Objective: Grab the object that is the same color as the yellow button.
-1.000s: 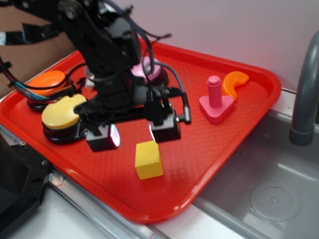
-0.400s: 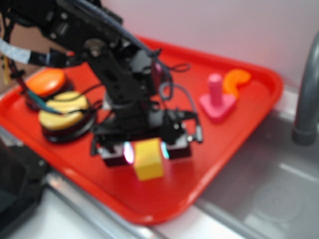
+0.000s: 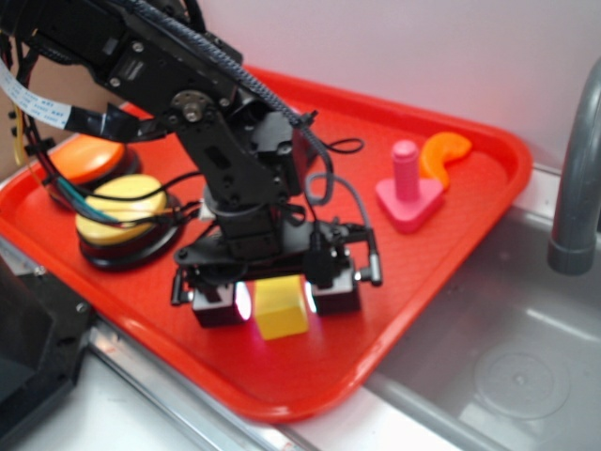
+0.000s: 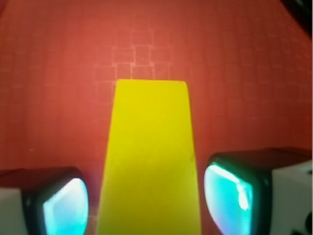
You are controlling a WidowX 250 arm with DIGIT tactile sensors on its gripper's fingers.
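The yellow block [image 3: 282,310] sits on the red tray [image 3: 310,402] near its front edge. My gripper [image 3: 278,299] is lowered around it, one finger on each side. In the wrist view the block [image 4: 150,147] fills the middle, and a thin strip of tray shows between it and each glowing pad [image 4: 227,200]. The gripper [image 4: 149,208] is open and not touching the block. The yellow button [image 3: 120,209] stands on its black base at the tray's left, behind the arm's cables.
An orange button [image 3: 89,155] sits behind the yellow one. A pink bolt piece [image 3: 407,193] and an orange curved piece [image 3: 443,153] lie at the tray's back right. A steel sink [image 3: 512,362] and grey pipe [image 3: 575,178] are to the right.
The gripper has moved forward and down from behind the yellow block until its fingers straddle it. The block has stayed in place.
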